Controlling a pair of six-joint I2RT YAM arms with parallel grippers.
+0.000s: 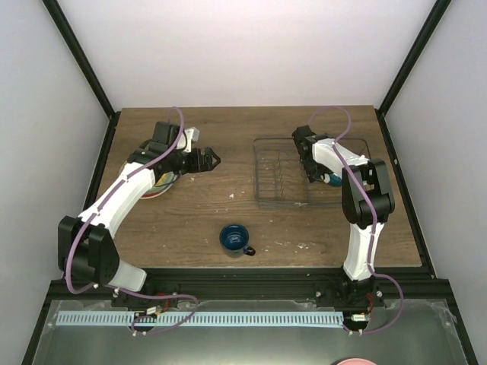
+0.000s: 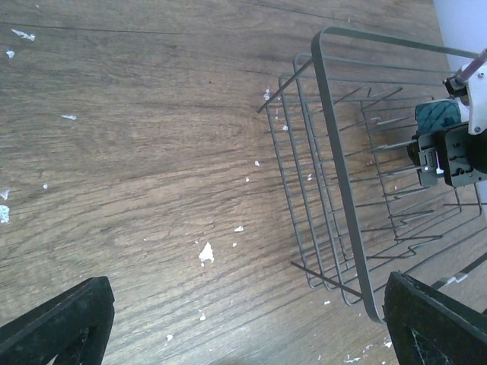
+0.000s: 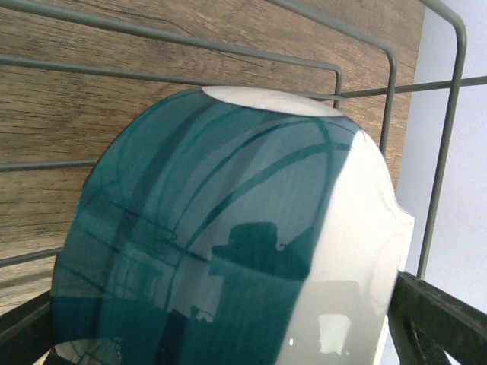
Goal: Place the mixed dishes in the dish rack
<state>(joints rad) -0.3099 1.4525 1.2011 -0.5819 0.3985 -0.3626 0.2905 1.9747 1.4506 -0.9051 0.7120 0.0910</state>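
Observation:
The dark wire dish rack [image 1: 278,186] stands at the right back of the table and also shows in the left wrist view [image 2: 340,190]. My right gripper [image 1: 318,173] reaches down inside it, open around the bowl [image 3: 228,243], which is teal outside with a cream rim and stands on edge against the rack wires [image 3: 365,53]. The dark blue mug [image 1: 234,239] stands upright near the front middle. A stack of plates [image 1: 157,187], red-rimmed and yellow, lies partly hidden under my left arm. My left gripper [image 1: 210,160] is open and empty above bare wood [image 2: 247,334], left of the rack.
White specks [image 2: 205,252] dot the brown wooden table [image 1: 205,220]. Black frame posts [image 1: 80,57] rise at the back corners. A black rail [image 1: 251,277] runs along the table's front edge. A pink object [image 1: 358,362] sits below it.

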